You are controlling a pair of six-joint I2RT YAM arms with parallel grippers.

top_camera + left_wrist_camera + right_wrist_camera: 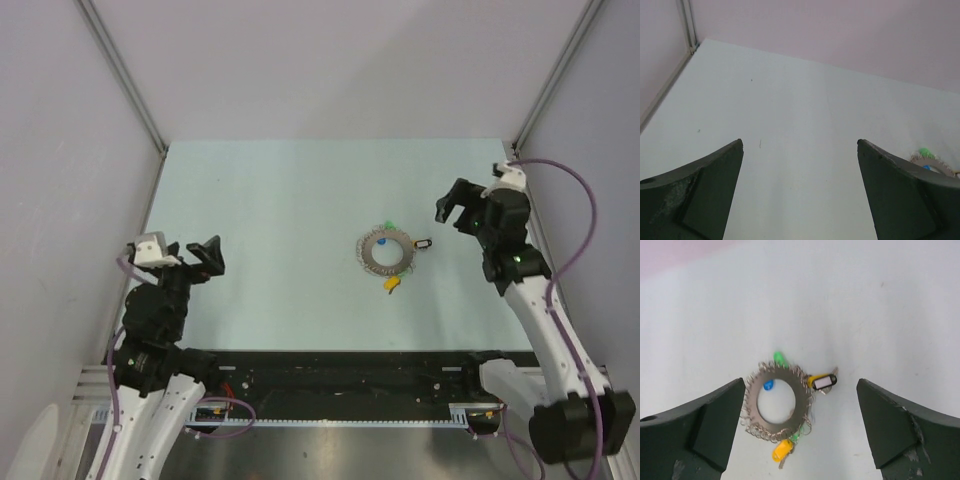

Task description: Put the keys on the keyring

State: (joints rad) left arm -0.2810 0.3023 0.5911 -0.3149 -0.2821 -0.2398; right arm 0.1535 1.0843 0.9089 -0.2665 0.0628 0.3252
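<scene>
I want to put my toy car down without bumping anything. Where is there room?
The widest bare table lies between the left gripper and the keyring, plus the strip along the far wall. It is crowded around the keyring: the keys and a tag stick out from it, and the right gripper hangs near its right side.

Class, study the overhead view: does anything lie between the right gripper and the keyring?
Nothing visible does. Only bare table lies between the open right gripper and the keyring, which rests flat on the table, apart from the gripper.
</scene>
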